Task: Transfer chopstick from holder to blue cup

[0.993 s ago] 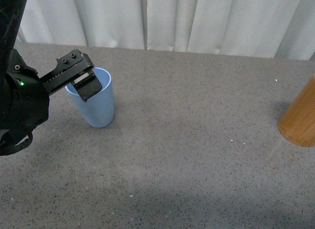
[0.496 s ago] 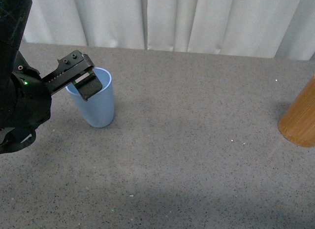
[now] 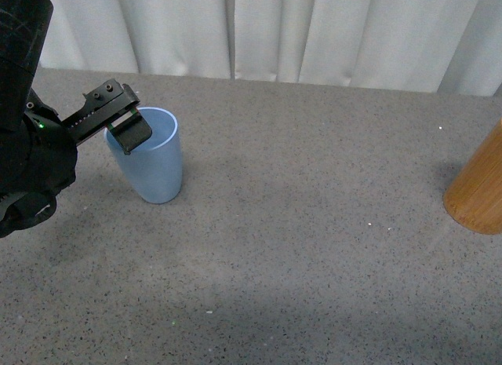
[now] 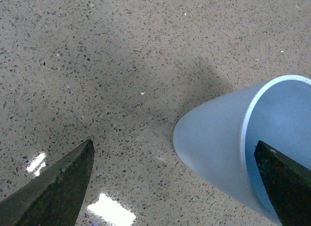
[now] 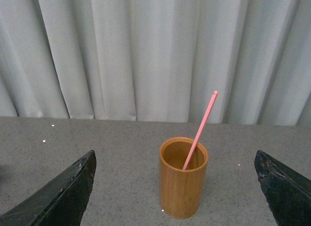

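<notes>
The light blue cup [image 3: 154,167] stands on the grey table at the left. My left gripper [image 3: 125,123] is open and empty at its rim. In the left wrist view the blue cup's wall [image 4: 218,138] lies between the open fingers of the left gripper [image 4: 173,146], and one finger [image 4: 286,184] shows over the cup's mouth. The orange-brown holder [image 3: 476,188] stands at the right edge, partly cut off. In the right wrist view the holder [image 5: 183,187] holds one pink chopstick [image 5: 201,125] leaning out. My right gripper [image 5: 175,155] is open and well short of the holder.
White curtains [image 3: 274,27] hang along the table's far edge. The grey speckled table top [image 3: 314,224] stretches between cup and holder. My left arm's black body [image 3: 31,161] fills the left side of the front view.
My left gripper has shifted slightly left at the cup's rim. The cup and the holder have not moved.
</notes>
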You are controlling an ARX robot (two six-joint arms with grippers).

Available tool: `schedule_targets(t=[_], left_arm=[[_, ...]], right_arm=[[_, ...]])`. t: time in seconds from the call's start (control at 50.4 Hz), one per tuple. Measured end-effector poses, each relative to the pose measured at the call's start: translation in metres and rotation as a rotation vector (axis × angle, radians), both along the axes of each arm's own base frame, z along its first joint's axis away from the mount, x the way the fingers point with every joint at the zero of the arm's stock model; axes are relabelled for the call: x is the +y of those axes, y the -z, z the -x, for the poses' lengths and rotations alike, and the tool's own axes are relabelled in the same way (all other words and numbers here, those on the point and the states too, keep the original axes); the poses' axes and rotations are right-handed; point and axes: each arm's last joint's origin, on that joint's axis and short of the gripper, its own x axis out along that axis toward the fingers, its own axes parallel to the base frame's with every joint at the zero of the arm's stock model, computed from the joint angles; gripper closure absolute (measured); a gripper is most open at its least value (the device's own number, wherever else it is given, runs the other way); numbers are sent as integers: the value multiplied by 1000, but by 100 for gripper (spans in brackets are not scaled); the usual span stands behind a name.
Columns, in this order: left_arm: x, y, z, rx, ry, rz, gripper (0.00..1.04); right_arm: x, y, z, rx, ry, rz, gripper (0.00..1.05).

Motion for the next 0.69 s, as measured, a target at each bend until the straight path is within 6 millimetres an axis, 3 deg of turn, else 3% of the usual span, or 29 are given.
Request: schedule_targets(t=[0.199, 0.457, 0.556, 0.695], left_arm=[[-2, 7, -1, 12, 10, -30, 9], [-12, 6, -1, 6, 64, -18, 55], [-16, -3, 0, -18, 92, -14, 76], [-18, -14, 7, -48, 119, -7, 94]], right_arm=[[0, 0, 0, 0, 0, 0, 10], [0, 0, 0, 0, 0, 0, 10], [0, 0, 0, 0, 0, 0, 10], [0, 0, 0, 0, 0, 0, 10]])
